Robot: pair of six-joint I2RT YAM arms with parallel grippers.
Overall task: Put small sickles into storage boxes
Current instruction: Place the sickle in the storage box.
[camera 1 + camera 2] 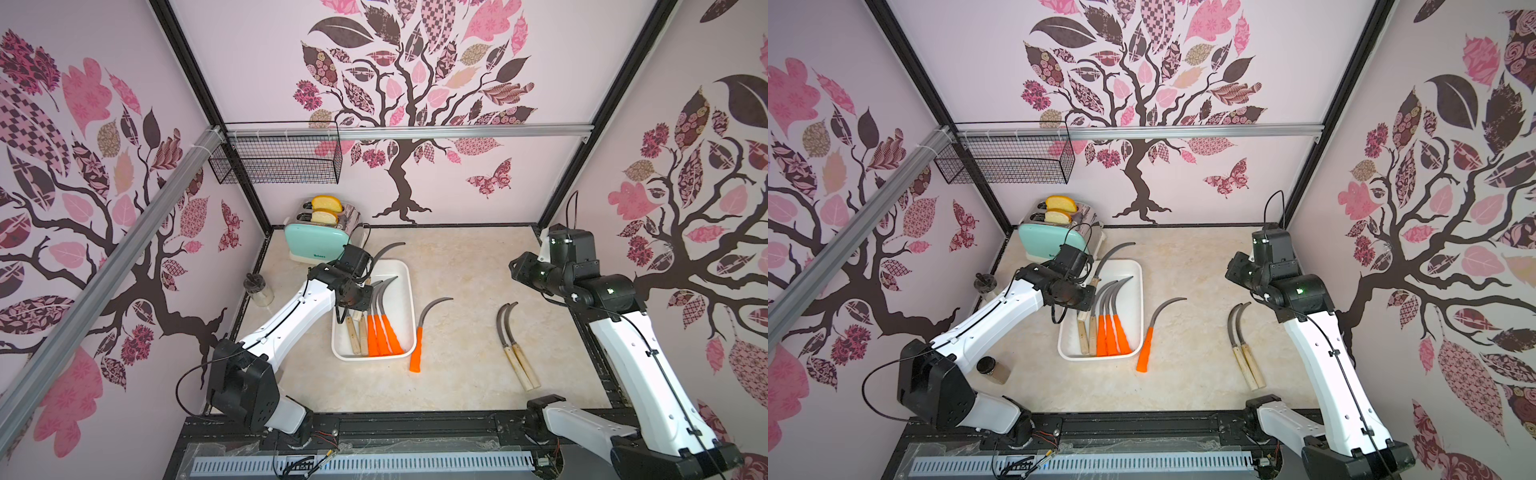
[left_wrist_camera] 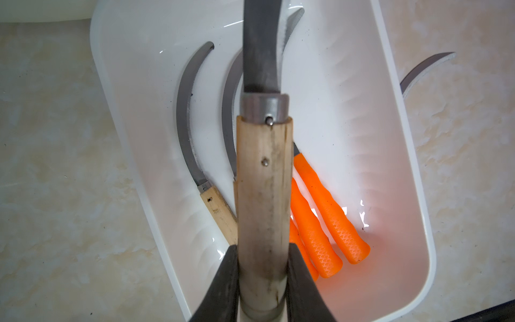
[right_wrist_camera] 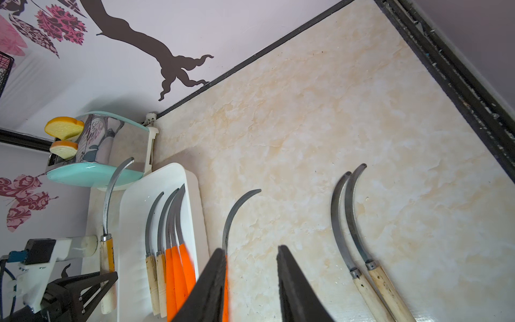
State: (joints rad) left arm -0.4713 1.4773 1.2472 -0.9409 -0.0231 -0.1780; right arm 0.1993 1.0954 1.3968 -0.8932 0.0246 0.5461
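Left gripper (image 2: 263,248): clamped on the handle of a wooden-handled sickle (image 2: 263,178), over the white tray (image 2: 348,111), at its 10 o'clock rim.
Right gripper (image 3: 250,249): jaws parted, empty.
Outside tray: orange sickle (image 1: 417,349) at 4 o'clock; wooden pair (image 1: 515,353) at 3 o'clock.
Handling: probably rigid, blade-heavy and sharp; grip mid-handle.

Left gripper (image 1: 357,296) hides the tray's (image 1: 410,303) far-left rim and held sickle's (image 1: 382,252) handle in both top views. Right gripper (image 3: 250,249) covers most of the loose orange sickle's (image 3: 234,207) handle in its wrist view.
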